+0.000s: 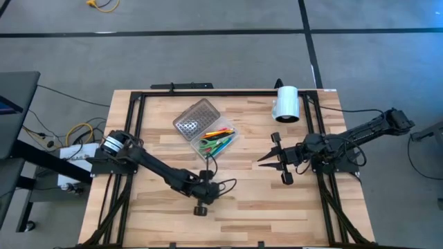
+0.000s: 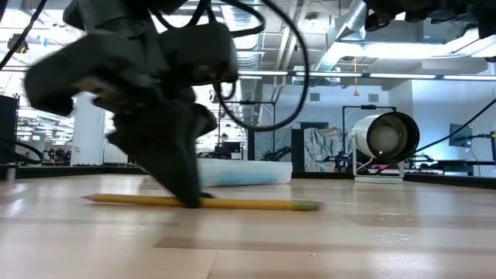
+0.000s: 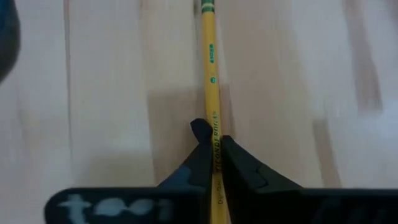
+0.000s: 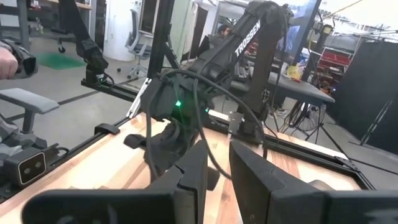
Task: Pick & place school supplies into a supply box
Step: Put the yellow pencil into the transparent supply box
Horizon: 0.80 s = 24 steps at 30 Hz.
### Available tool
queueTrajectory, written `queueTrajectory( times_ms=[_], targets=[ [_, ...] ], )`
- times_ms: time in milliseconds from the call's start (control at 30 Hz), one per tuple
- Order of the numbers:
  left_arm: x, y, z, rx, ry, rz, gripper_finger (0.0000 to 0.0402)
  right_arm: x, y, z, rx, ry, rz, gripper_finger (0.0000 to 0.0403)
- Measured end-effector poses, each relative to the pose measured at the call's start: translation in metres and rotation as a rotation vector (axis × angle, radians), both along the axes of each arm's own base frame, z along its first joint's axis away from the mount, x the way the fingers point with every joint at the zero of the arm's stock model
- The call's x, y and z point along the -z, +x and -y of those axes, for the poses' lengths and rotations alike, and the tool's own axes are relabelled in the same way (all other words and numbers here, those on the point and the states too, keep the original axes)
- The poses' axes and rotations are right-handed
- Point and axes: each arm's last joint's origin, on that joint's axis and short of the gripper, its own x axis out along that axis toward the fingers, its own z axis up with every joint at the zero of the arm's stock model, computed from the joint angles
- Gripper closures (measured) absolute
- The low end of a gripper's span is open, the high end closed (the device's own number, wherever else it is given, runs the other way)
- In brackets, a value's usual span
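Item: yellow pencil (image 3: pixel 211 93), lying flat on the wooden table (image 1: pixel 263 200), in the near-centre part of the top. Held: the left gripper (image 3: pixel 213 146) is pressed shut on it, one dark finger either side of the printed barrel, tips at table level in the low view. The hold falls near the middle, a little toward the sharpened tip; the green-banded eraser end (image 2: pixel 308 205) lies farther out.

Handling, as judged: light, stiff, thin; a painted barrel that could twist or swing in a pinch taken off its middle. A hold this near the midpoint should carry it level. Not fragile, bar the point.

Supply box (image 1: pixel 220 140): at about 12 o'clock from the held pencil, a short way up the table, clear tray holding orange, pink and green supplies, its grey dotted lid (image 1: pixel 195 119) swung open toward 11 o'clock. Box and pencil lie apart, with bare wood between.

Right gripper (image 1: pixel 272 157): at about 2 o'clock from the pencil, idle, fingers standing partly apart with nothing between them.

White cylinder (image 1: pixel 286 104): on its side near the far right corner, about 1 o'clock, not part of the job.

Surface: pale butcher-block planks, smooth, black frame rails (image 1: pixel 208 92) round the edge.

Room: grey floor with dark tape lines; beyond the table, open ceiling ducts, desks, chairs and equipment stands.
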Motion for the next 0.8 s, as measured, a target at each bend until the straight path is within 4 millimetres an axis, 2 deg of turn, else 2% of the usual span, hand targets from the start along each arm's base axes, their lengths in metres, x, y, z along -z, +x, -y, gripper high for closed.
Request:
queueTrajectory(
  times_ms=[333, 800],
  targets=[
    [-0.008, -0.014, -0.004, 0.034, -0.024, -0.128, 0.0359, 0.000, 0.000, 0.000, 0.000, 0.000, 0.000, 0.0339],
    [-0.009, -0.016, -0.005, 0.050, -0.035, -0.153, 0.0357, 0.000, 0.000, 0.000, -0.001, 0.001, 0.000, 0.0339]
  ],
)
